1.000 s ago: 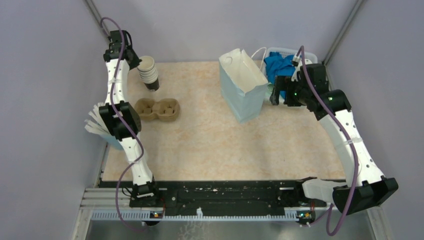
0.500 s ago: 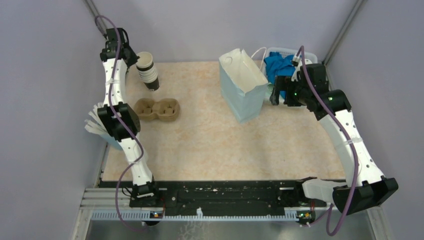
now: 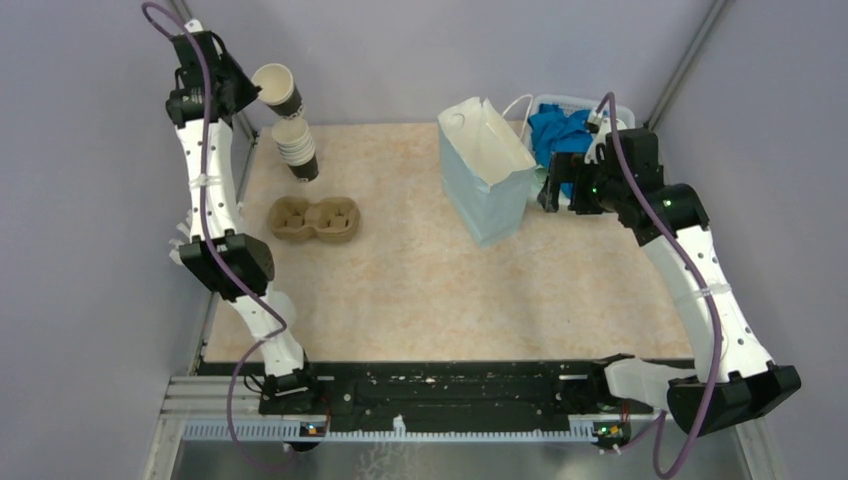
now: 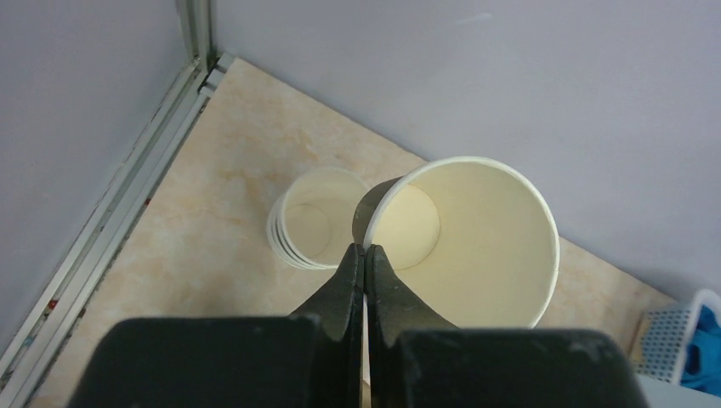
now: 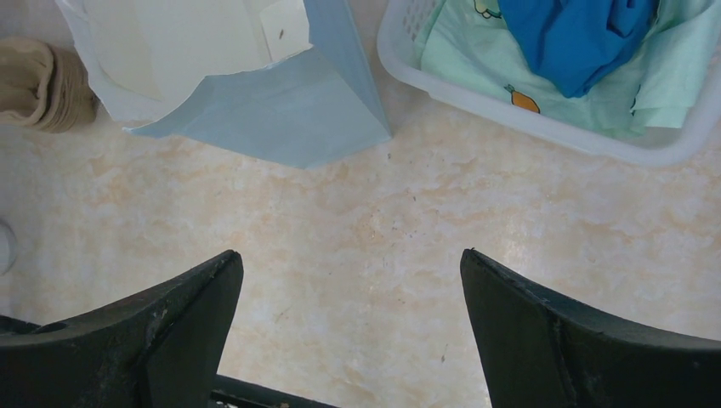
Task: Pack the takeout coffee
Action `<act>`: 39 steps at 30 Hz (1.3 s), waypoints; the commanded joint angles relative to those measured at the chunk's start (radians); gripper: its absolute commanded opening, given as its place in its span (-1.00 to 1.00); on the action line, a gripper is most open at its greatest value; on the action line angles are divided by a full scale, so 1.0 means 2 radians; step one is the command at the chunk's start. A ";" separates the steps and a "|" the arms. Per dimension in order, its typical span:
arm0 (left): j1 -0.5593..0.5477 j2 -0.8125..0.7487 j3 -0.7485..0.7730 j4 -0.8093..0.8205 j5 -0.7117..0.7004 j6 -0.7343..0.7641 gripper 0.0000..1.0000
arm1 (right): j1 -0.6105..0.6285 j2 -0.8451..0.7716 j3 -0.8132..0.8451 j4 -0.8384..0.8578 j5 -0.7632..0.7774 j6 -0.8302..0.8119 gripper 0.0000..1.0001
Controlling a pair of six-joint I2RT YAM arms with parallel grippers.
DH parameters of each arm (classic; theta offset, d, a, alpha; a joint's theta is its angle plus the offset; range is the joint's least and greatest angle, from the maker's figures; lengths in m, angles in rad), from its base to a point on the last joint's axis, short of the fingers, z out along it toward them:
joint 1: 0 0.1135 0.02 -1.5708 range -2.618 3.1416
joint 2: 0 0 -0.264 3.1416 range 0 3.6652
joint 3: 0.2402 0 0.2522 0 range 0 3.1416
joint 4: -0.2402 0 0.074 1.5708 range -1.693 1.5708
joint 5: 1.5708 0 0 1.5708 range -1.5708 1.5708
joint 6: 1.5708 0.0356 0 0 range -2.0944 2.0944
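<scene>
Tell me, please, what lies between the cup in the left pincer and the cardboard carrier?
The stack of lidless cups stands between the held cup and the carrier, seen in the top external view.

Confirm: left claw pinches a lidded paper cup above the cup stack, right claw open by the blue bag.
Not lidded: the left wrist view looks straight into the open paper cup. Otherwise right: left claw pinches its rim above the cup stack, right claw open by the blue bag.
</scene>
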 commanded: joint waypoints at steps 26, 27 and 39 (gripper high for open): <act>-0.592 -0.337 -0.616 0.158 -0.172 -0.066 -1.00 | -0.001 -0.170 -0.044 -0.087 -0.035 0.027 0.97; -0.592 -0.331 -0.619 0.165 -0.182 -0.063 -1.00 | -0.001 -0.174 -0.043 -0.094 -0.038 0.028 0.97; -0.591 -0.273 -0.648 0.223 -0.198 -0.081 -1.00 | -0.001 -0.193 -0.012 -0.147 -0.050 0.020 0.97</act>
